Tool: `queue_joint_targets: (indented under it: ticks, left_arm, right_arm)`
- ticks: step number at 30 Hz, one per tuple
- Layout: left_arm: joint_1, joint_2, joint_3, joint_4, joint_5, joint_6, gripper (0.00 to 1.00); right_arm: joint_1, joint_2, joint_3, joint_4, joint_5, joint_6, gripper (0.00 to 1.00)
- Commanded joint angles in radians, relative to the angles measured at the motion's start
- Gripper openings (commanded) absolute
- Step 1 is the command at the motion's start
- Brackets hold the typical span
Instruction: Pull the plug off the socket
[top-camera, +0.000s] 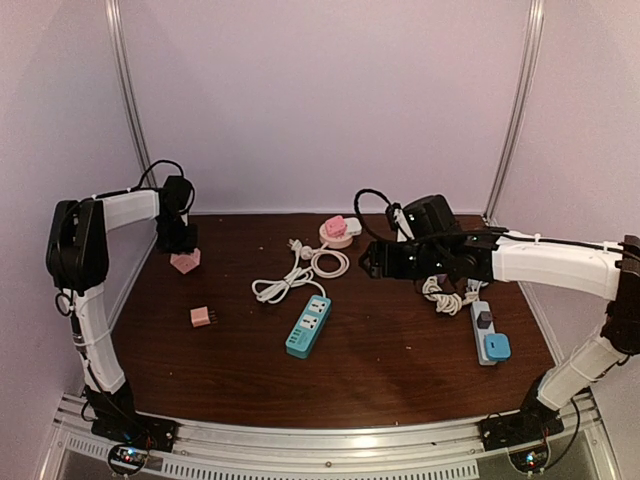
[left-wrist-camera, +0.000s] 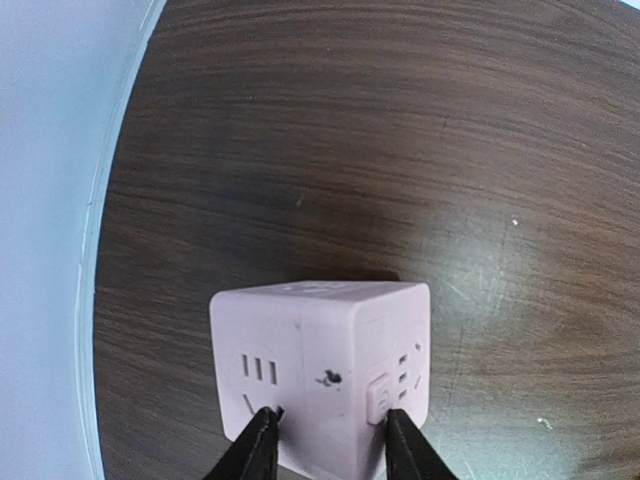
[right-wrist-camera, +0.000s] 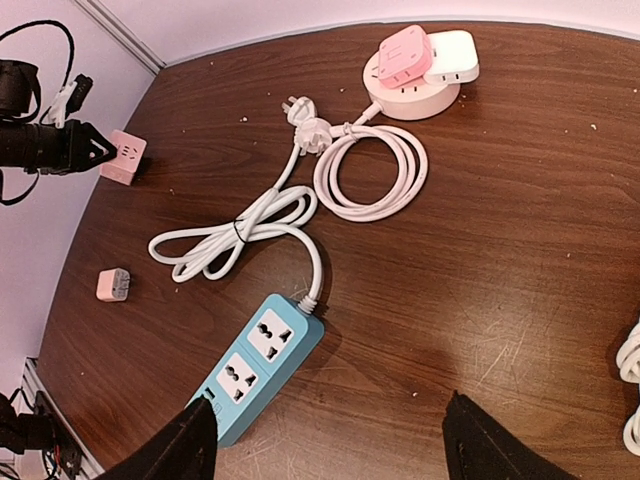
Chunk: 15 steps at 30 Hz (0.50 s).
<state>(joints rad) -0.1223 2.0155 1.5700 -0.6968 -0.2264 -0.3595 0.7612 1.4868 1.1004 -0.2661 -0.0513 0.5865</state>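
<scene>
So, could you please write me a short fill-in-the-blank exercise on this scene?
1. The cube between the fingers of the left gripper is ___ in colour.
2. The round socket carries ___ adapters.
3. The cable of the teal strip is ___.
4. The jaws of the right gripper stand ___.
Missing words: pink; two; white; open.

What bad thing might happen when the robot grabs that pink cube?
The left gripper has its fingers astride just one corner of the pink cube socket, so it might twist or squirt out. The cube also sits near the table's left edge, so a nudge might push it against the wall.
</scene>
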Motion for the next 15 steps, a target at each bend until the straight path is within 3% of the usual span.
queue_joint_targets:
  ticks: [1,15]
  left_arm:
    - [-0.029,-0.004,-0.019,0.022,0.035,0.003,0.38]
    - [-0.089,-0.032,0.015,0.01,0.073,0.03,0.43]
  right_arm:
    - [-0.004,0.021,0.011,0.008,-0.005,0.01,0.79]
    - [-0.005,0.033,0.012,0.011,0.004,0.013,0.79]
